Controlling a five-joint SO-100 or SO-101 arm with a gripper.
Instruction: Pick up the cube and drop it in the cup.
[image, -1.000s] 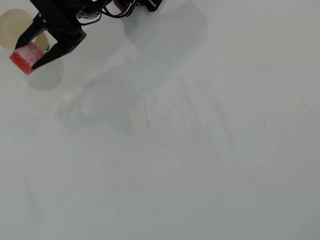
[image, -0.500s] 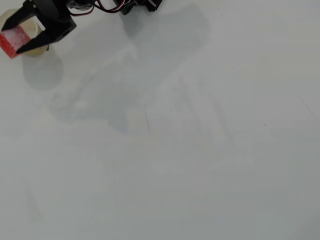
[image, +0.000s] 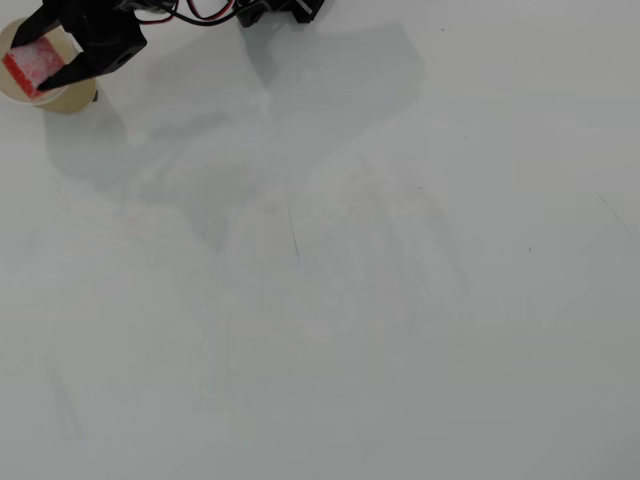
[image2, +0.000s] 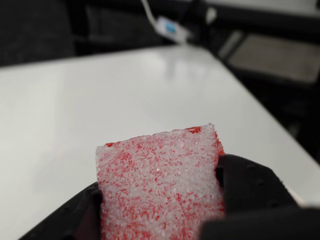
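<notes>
Two views | gripper (image: 42, 63) clamps cube (image: 30, 62) | cup (image: 62, 97) visible overhead only

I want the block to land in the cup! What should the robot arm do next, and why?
Probably open up and let go. In the overhead view the gripper holds the cube over the cup opening, and the wrist view shows the cube pinched between the fingers. A small nudge toward the cup's middle first might be safer.

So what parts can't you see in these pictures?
- Cup: overhead view, mostly covered by the claw and cube; picture edge cuts its left side.
- Cup: missing from the wrist view.
- Cube's bottom: wrist view, cut off by the picture edge.
- Arm: overhead view, cut off at the top.
</notes>
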